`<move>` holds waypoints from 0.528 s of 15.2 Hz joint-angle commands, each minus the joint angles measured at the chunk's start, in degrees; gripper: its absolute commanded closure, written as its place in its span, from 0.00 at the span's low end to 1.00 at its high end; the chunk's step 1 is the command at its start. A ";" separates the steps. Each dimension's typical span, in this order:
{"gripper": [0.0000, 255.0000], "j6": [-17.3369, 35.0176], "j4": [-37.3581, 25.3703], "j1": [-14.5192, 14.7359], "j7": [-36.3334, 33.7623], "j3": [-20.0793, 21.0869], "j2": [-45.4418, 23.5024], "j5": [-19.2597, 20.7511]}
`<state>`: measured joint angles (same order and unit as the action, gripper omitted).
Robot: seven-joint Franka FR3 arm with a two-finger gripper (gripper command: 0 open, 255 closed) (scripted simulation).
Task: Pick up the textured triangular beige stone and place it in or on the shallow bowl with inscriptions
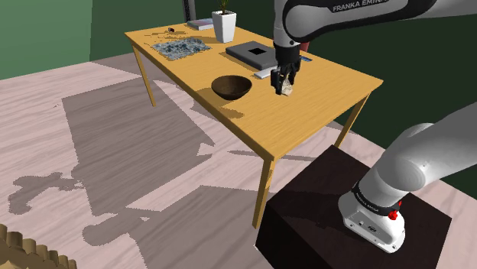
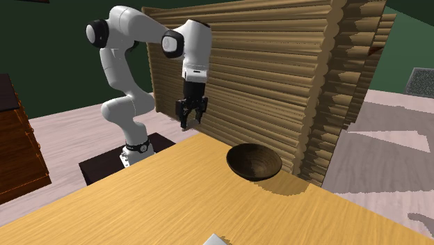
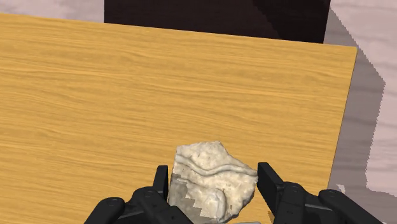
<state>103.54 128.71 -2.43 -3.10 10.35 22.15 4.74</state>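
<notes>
A rough, pale beige stone (image 3: 205, 167) sits clasped between my two black fingers (image 3: 161, 183), which press on its two sides. My gripper (image 1: 283, 81) hangs a little above the wooden table (image 1: 306, 115), shut on the stone (image 1: 288, 89). The dark brown shallow bowl (image 1: 232, 86) rests on the table toward the shoulder view's left of the gripper, a short gap away. In the second exterior view the gripper (image 2: 190, 118) hovers over the table's far edge, with the bowl (image 2: 254, 162) to its right and nearer the camera.
A white planter (image 1: 224, 25), a grey-blue textured mat (image 1: 180, 47) and a dark flat slab with a black square (image 1: 256, 53) lie at the table's back. My dark stand (image 1: 336, 222) sits beside the near table end. A log wall (image 2: 292, 76) rises behind the bowl.
</notes>
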 commanded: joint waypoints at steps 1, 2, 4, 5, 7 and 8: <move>1.00 -1.58 -1.64 0.00 0.10 0.03 -0.08 -0.04; 1.00 -2.35 -2.37 -0.01 0.20 0.00 -0.03 -0.05; 1.00 -2.52 -4.82 -0.12 -0.20 0.33 -2.37 0.22; 1.00 -2.48 -7.05 -0.22 -0.64 0.66 -4.73 0.52; 1.00 -2.62 -11.73 -0.34 -1.52 1.29 -9.43 1.22; 1.00 -2.81 -14.18 -0.36 -1.97 1.58 -11.79 1.61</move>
<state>100.88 117.06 -2.74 -4.64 11.64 12.82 5.96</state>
